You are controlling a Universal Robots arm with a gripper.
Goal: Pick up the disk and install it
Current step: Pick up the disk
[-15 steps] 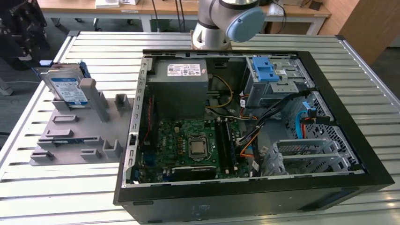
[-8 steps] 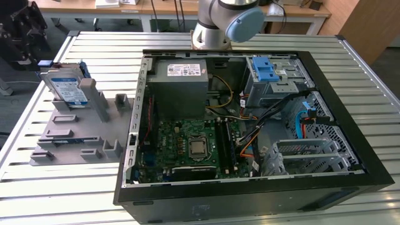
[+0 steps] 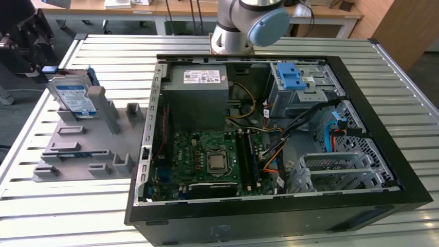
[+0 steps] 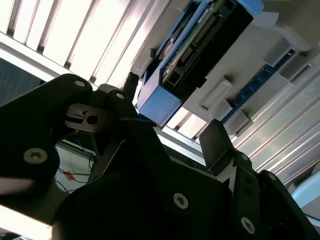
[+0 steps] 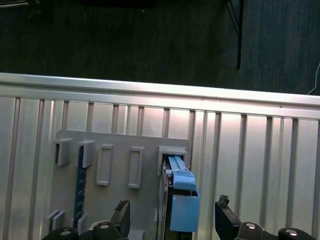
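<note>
Disk pick-up, approach stage. The disk point(image 3: 74, 98), in its blue carrier frame, stands on edge in a slot of the grey holder point(image 3: 82, 149) on the slatted table point(image 3: 69, 216), to the exterior view's left of the open computer case point(image 3: 274, 221) and apart from it. In the first wrist view the gripper point(image 5: 171, 204) faces the blue end of the disk point(image 5: 182, 200); its fingers point(image 5: 122, 212) are spread apart, one on either side of the carrier, with a gap visible between each and the disk. The second wrist view shows the same spread fingers point(image 4: 215, 137) near the disk's connector edge point(image 4: 200, 45), nothing clamped between them
</note>
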